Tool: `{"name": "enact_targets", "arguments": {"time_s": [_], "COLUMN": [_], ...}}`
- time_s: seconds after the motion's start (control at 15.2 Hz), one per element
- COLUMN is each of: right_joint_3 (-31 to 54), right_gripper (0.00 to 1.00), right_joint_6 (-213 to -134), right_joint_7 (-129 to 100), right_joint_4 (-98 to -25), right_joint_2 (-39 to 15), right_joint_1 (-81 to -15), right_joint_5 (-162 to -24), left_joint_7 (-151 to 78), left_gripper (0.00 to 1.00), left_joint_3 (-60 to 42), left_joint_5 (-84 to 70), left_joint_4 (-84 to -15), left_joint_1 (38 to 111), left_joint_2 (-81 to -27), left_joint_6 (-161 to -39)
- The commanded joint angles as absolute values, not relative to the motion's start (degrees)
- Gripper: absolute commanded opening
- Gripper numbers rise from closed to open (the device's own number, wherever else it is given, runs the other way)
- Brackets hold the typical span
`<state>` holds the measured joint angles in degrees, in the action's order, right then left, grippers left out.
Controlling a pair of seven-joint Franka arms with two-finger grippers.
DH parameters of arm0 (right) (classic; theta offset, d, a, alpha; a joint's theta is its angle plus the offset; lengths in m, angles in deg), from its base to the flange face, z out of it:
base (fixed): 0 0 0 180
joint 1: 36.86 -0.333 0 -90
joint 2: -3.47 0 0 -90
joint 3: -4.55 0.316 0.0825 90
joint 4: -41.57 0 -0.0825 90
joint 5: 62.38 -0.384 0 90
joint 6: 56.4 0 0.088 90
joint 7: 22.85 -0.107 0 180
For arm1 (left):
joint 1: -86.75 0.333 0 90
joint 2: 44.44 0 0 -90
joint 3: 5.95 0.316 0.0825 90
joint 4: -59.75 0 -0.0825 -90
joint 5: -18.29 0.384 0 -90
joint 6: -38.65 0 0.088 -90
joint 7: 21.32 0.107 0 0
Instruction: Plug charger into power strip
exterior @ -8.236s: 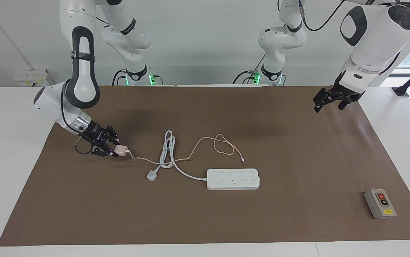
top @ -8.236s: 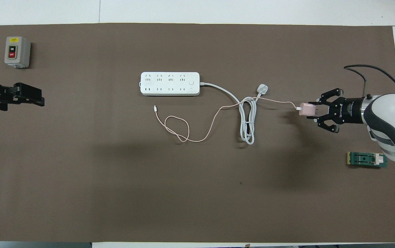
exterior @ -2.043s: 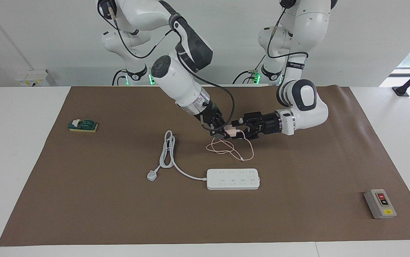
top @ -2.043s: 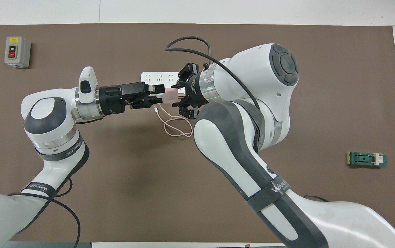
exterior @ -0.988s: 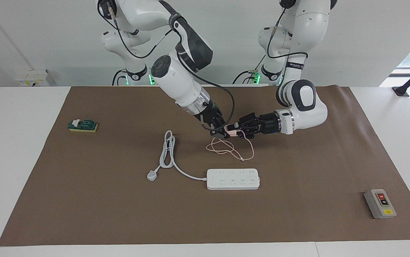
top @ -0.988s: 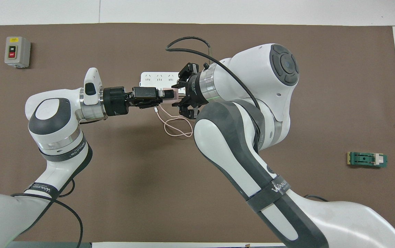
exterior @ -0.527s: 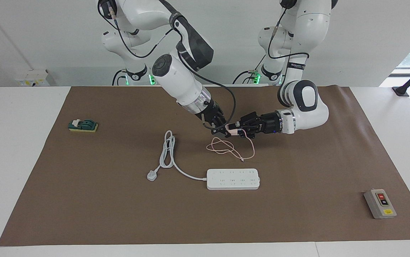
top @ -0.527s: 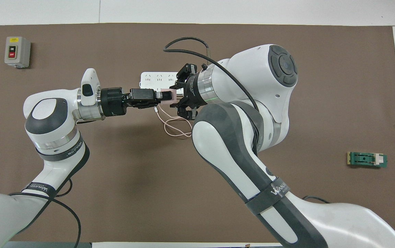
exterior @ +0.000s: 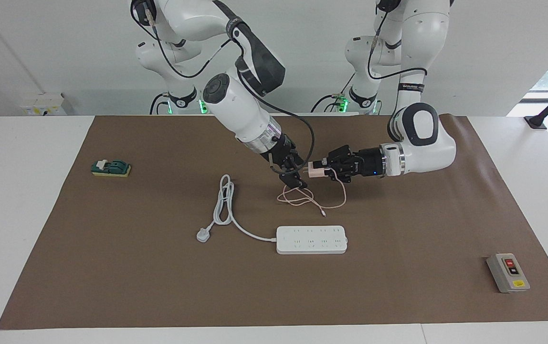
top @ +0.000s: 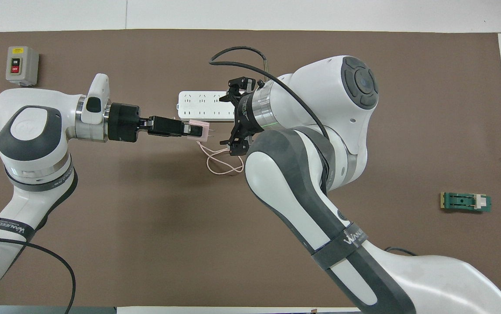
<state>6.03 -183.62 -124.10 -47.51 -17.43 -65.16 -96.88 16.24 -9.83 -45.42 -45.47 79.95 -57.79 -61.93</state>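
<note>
Handover: done! The left tool (exterior: 324,171) now grips the charger (exterior: 315,171) alone, and it has drawn clear of the right tool (exterior: 296,173), whose fingers have sprung wide apart just beside it.
Charger: up in the air over the desk (exterior: 398,286), prongs pointing toward the right arm's end; in the overhead view the pink cube (top: 199,130) sits at the tip of the left tool (top: 189,129).
Cable: the thin pink lead (exterior: 302,198) trails down from the cube and loops on the desk, between the robots and the power strip.
Meaning: I'd say the regrasp was to turn the prongs for a downward push; carrying over and inserting are both yet to come.
Power strip: lying flat (exterior: 311,239), farther from the robots than the tools, sockets up, nothing plugged in.
In the way: the open right tool (top: 236,120) hangs close by, and the slack cable could snag.
Around: white three-pin plug (exterior: 202,234) on its coiled cord, grey switch box (exterior: 508,273), small green part (exterior: 110,168), all well apart from the action.
</note>
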Motion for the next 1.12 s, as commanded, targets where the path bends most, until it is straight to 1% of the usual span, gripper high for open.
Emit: {"name": "enact_targets", "arguments": {"time_s": [0.0, 0.26, 0.4, 0.53, 0.72, 0.86, 1.05], "right_joint_3": [6.1, 6.0, 6.0, 6.0, 5.9, 5.8, 5.8], "right_gripper": [1.0, 1.0, 1.0, 1.0, 1.0, 1.0, 1.0], "right_joint_6": [-184.6, -183.7, -182.2, -178.9, -173.3, -169.4, -164.0], "right_joint_7": [-124.9, -123.4, -119.5, -115.2, -106.3, -99.9, -87.4], "right_joint_4": [-47.7, -47.7, -48.3, -48.5, -48.5, -48.5, -48.4], "right_joint_2": [-17.4, -16.8, -15.9, -14.6, -12.4, -11.2, -9.0], "right_joint_1": [-65.1, -63.9, -62.3, -59.6, -55.7, -52.9, -49.3], "right_joint_5": [-95.6, -95.4, -95.4, -95.3, -95.2, -94.4, -88.2], "left_joint_7": [15.4, 16.0, 18.9, 23.4, 29.4, 40.6, 55.5], "left_gripper": [0.0, 0.0, 0.0, 0.0, 0.0, 0.0, 0.0], "left_joint_3": [-9.7, -9.7, -9.9, -9.8, -9.8, -9.8, -9.6], "left_joint_5": [-30.3, -14.8, -4.2, 5.0, 14.4, 23.8, 28.0], "left_joint_4": [-38.6, -35.9, -33.5, -33.5, -33.9, -36.4, -36.8], "left_joint_1": [78.1, 72.8, 69.3, 65.0, 60.5, 59.8, 60.3], "left_joint_2": [-58.2, -58.3, -59.8, -59.7, -59.6, -58.9, -59.0], "left_joint_6": [-61.6, -63.3, -63.5, -64.4, -65.9, -70.6, -74.3]}}
